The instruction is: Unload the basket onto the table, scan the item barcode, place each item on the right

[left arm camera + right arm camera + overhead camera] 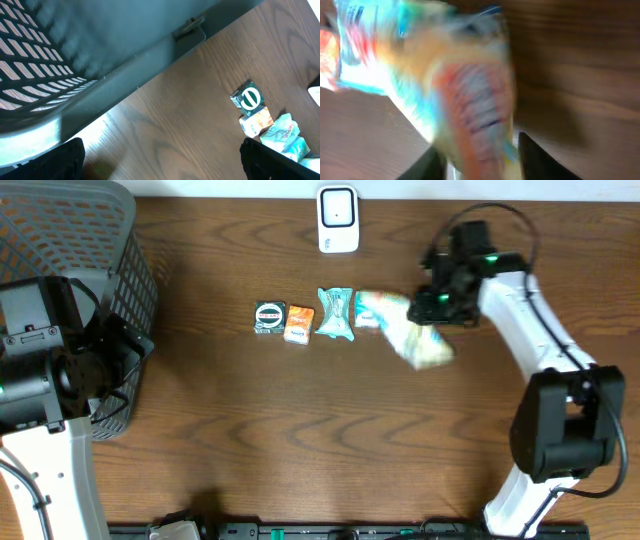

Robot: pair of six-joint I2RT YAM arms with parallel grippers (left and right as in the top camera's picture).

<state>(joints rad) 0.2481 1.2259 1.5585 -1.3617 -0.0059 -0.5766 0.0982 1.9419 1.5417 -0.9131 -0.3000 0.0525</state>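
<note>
It looks like a mock shop checkout set up on a robot test bench. A dark wood-grain table [300, 440] carries a row of small colourful snack packets [298, 325], a white upright barcode scanner [338, 220] and a grey mesh plastic basket [110, 240], with white-and-black robot arms [530, 310] on either side.

A motion-blurred packet [470, 100] fills the right wrist view, print unreadable, its lower end hidden between the fingers of the right tool [482, 161]; overhead, the basket [60, 235] runs off the frame's top-left corner.
</note>
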